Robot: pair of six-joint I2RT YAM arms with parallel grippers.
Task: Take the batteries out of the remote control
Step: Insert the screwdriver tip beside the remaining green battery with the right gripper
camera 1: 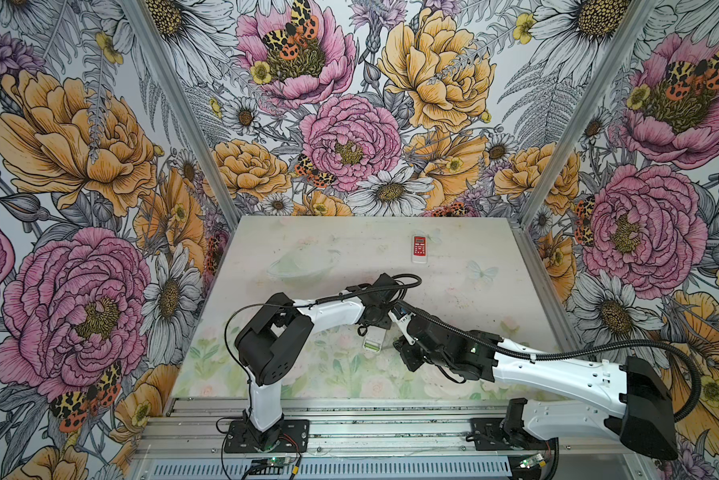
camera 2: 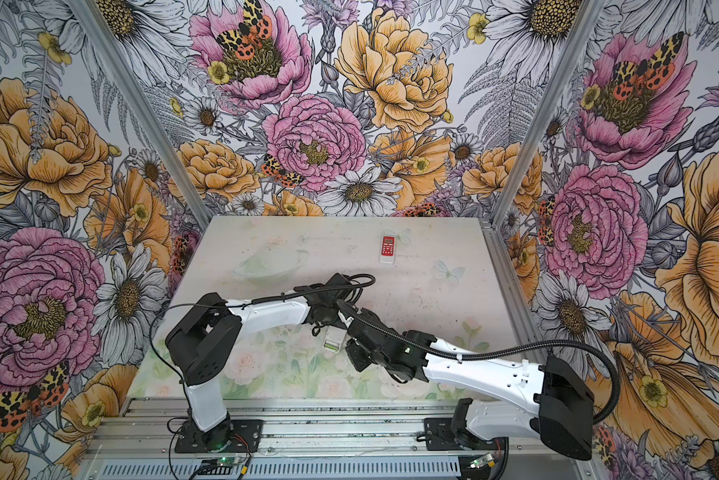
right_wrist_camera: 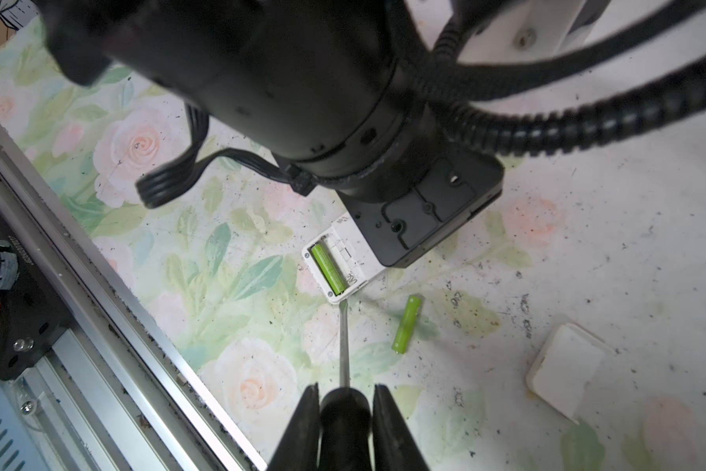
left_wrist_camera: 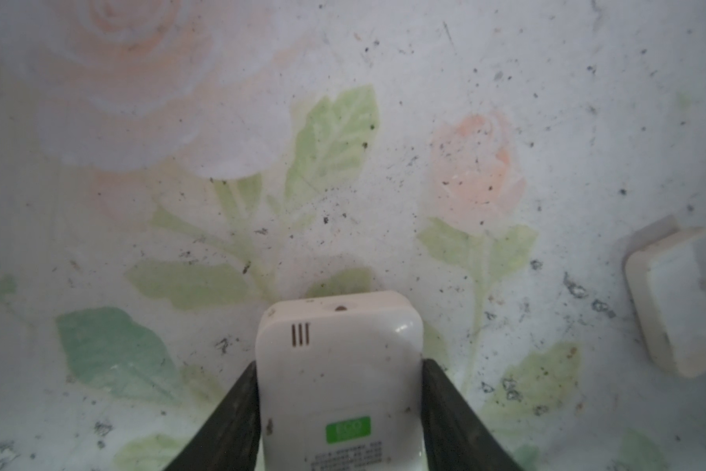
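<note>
The remote control (right_wrist_camera: 349, 255) is held in the left gripper. The seated battery (right_wrist_camera: 327, 269) sits in its open compartment. The loose battery (right_wrist_camera: 406, 324) lies on the table just beside the remote control, with the detached cover (right_wrist_camera: 563, 371) beyond that battery. The screwdriver (right_wrist_camera: 343, 346) tip appears to touch the remote control's compartment end. A second remote (camera 1: 419, 248) lies well behind it.

The black left gripper (left_wrist_camera: 339, 361) flanks a white remote (left_wrist_camera: 335, 387) with a bright green label (left_wrist_camera: 348, 427) (print blurred) — one light green battery (right_wrist_camera: 329, 269) inside it, a second green battery (right_wrist_camera: 406, 324) beside the right gripper's (right_wrist_camera: 345, 385) silvery screwdriver (right_wrist_camera: 344, 342), handle seemingly black; table (right_wrist_camera: 628, 204) pale roses, dark-speckled.
</note>
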